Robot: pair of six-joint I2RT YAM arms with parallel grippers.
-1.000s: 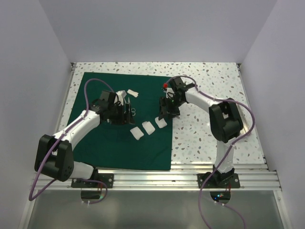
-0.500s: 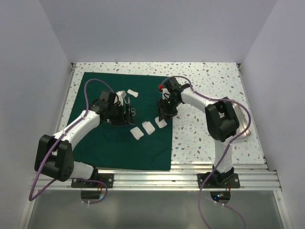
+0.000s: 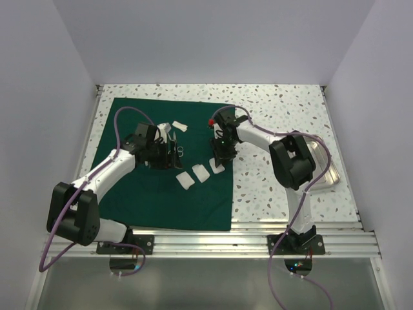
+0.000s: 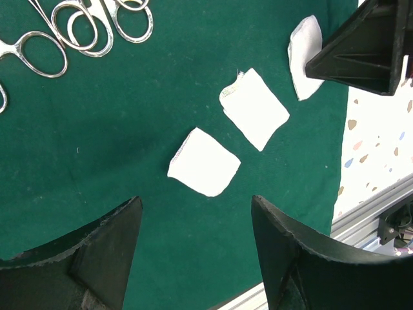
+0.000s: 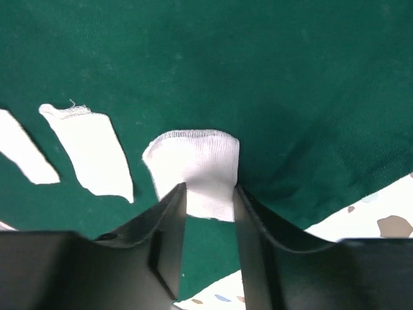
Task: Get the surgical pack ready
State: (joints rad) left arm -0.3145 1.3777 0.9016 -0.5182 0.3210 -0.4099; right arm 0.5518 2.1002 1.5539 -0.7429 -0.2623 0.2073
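The surgical pack (image 3: 129,194) lies spread as a broad dark green cloth over the left half of the table, and it also fills the left wrist view (image 4: 129,129). Three white gauze squares sit in a row near its right edge. My right gripper (image 3: 219,158) reaches down onto the rightmost gauze square (image 5: 197,158). In its wrist view the right gripper (image 5: 209,188) has both fingers still apart over the square's near part, and the square lies flat. My left gripper (image 3: 173,154) hovers open over the cloth beside steel instruments (image 3: 181,151). Nothing lies between the left gripper's (image 4: 195,201) fingers.
Ring-handled steel instruments (image 4: 77,32) lie on the cloth. Two free gauze squares (image 4: 204,162) (image 4: 255,108) lie nearby, and more white pieces (image 3: 179,125) at the back. A steel tray (image 3: 326,169) sits behind the right arm. The speckled table (image 3: 271,187) ends at a metal rail.
My right gripper has come down at the cloth's edge and closed in on the rightmost gauze square. The left arm has not moved.
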